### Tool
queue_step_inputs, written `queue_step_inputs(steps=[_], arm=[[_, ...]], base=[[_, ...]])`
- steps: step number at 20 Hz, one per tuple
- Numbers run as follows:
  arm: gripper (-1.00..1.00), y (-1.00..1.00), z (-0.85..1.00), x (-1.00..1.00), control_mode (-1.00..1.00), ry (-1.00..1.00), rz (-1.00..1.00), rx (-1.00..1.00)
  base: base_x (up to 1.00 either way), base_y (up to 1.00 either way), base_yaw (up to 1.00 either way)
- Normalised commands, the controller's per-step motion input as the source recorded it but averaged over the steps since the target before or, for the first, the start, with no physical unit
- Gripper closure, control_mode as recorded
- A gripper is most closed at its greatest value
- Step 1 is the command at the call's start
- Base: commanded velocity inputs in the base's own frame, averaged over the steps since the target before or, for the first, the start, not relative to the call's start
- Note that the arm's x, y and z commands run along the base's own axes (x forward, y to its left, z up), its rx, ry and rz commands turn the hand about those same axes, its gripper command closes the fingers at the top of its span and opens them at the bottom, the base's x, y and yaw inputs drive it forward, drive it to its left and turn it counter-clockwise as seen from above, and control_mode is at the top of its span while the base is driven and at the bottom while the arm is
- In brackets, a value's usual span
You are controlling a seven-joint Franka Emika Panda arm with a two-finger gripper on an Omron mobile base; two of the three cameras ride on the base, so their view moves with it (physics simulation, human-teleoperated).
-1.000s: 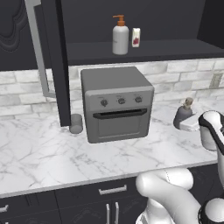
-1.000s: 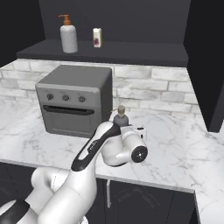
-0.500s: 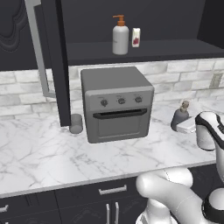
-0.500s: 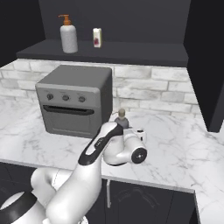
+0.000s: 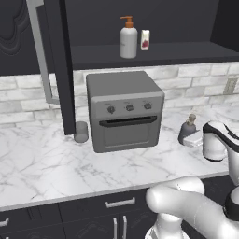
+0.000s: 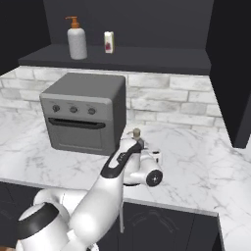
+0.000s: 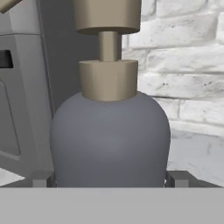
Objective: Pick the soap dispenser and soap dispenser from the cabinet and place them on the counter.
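The marble surface (image 5: 42, 163) stretches wide under the claw, with the grey toaster oven (image 5: 123, 109) standing just beside the claw on its left, and the black cabinet (image 5: 140, 53) hangs open well above and behind it. Up on that cabinet shelf, far above the claw, stands the white soap dispenser (image 5: 128, 39) with its orange pump, a small white carton (image 5: 145, 39) right beside it.

Above the surface, the dark grey soap dispenser (image 7: 109, 140) is held directly ahead of the claw (image 7: 109, 179), sitting between the two finger tips (image 7: 41, 179). The claw is spread wide, one tip showing on each side of the bottle's base, and the pads hold it. From the left base view the bottle (image 5: 187, 130) is held above the surface at the claw's front, upright.

My read: this one is not yet placed, and the step in hand is lowering it to the surface. Once it is down, best to open the tips and draw straight back along the claw's own line, no sideways drift, since a brush against that rounded shoulder could tip a narrow bottle. Then rise clear of the oven before reaching up for the white one.

Long axis of the grey bottle runs vertical, tan pump on top; in the hand view its spout seems to reach off toward the oven side, though that is cropped.
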Motion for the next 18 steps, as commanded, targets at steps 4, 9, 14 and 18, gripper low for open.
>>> queue_step_inputs(steps=[4, 9, 14, 18], arm=[[1.0, 0.0, -0.45, 0.21, -1.0, 0.03, 0.0, 0.0], [1.0, 0.0, -0.42, 0.18, -1.0, 0.02, 0.0, 0.0], [1.0, 0.0, -0.4, 0.16, -1.0, 0.01, 0.0, 0.0], [1.0, 0.0, -0.39, 0.16, -1.0, 0.01, 0.0, 0.0]], base=[[0.0, 0.0, 0.0], [0.0, 0.0, 0.0], [0.0, 0.0, 0.0], [0.0, 0.0, 0.0]])
